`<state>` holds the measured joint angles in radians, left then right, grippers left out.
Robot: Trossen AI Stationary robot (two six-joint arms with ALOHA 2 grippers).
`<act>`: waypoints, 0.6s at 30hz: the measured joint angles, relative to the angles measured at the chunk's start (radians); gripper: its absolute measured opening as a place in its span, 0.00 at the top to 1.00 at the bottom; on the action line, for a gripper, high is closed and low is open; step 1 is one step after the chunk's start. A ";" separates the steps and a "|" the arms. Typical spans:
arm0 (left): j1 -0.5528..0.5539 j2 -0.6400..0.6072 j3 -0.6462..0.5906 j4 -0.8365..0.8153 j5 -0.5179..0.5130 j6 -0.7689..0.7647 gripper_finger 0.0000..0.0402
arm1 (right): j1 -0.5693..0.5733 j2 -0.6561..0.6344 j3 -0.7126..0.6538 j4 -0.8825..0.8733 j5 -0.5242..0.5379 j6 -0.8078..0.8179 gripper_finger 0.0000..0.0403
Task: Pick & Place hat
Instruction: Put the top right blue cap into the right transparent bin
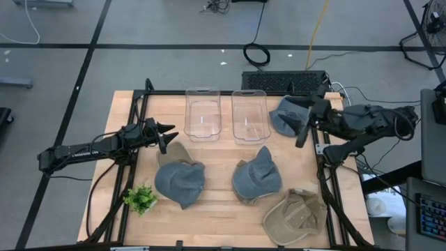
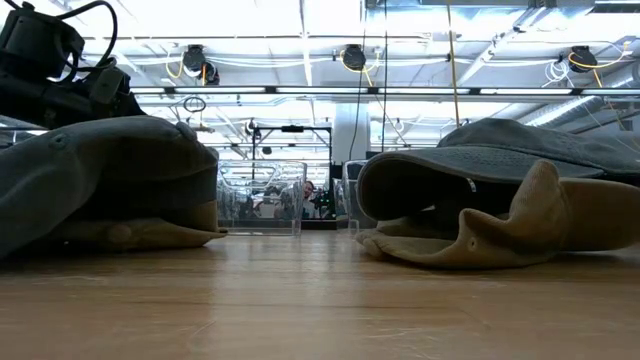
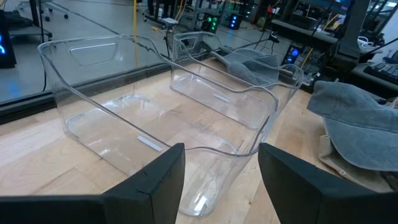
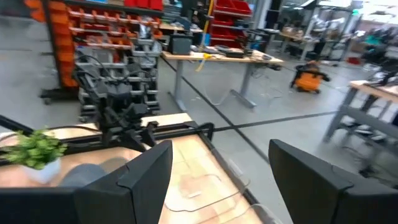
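Three grey hats lie crown up on the wooden table: one near left (image 1: 180,180), one in the middle (image 1: 257,176), one at the far right (image 1: 284,115). A tan hat (image 1: 295,217) lies at the near right. My left gripper (image 1: 166,137) stands open, low over the table, its fingers (image 3: 155,183) facing the left clear bin (image 3: 155,118). My right gripper (image 1: 304,120) is open and raised above the far-right grey hat, pointing level toward the table's left; in the right wrist view nothing is between its fingers (image 4: 140,177).
Two clear plastic bins (image 1: 202,112) (image 1: 251,115) stand side by side at the table's far middle. A small green plant (image 1: 141,199) sits at the near left. A black frame (image 1: 209,93) edges the table. Bare wood lies between the bins and the hats.
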<state>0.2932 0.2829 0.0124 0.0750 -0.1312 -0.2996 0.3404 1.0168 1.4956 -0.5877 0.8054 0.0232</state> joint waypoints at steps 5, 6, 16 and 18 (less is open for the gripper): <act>0.000 0.000 0.000 0.000 0.000 0.000 0.47 | 0.054 0.078 0.044 0.032 0.136 -0.064 0.36; 0.000 0.000 0.000 0.000 0.000 0.000 0.47 | 0.062 0.093 0.053 0.039 0.153 -0.077 0.36; 0.000 0.000 0.000 0.000 0.000 0.000 0.47 | 0.074 0.196 0.098 0.007 0.194 -0.119 0.36; 0.000 0.000 0.000 0.000 0.000 0.000 0.47 | 0.074 0.204 0.098 -0.019 0.193 -0.119 0.36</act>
<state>0.2930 0.2830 0.0125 0.0750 -0.1313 -0.2996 0.4145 1.2212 1.5932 -0.6072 0.9987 -0.0958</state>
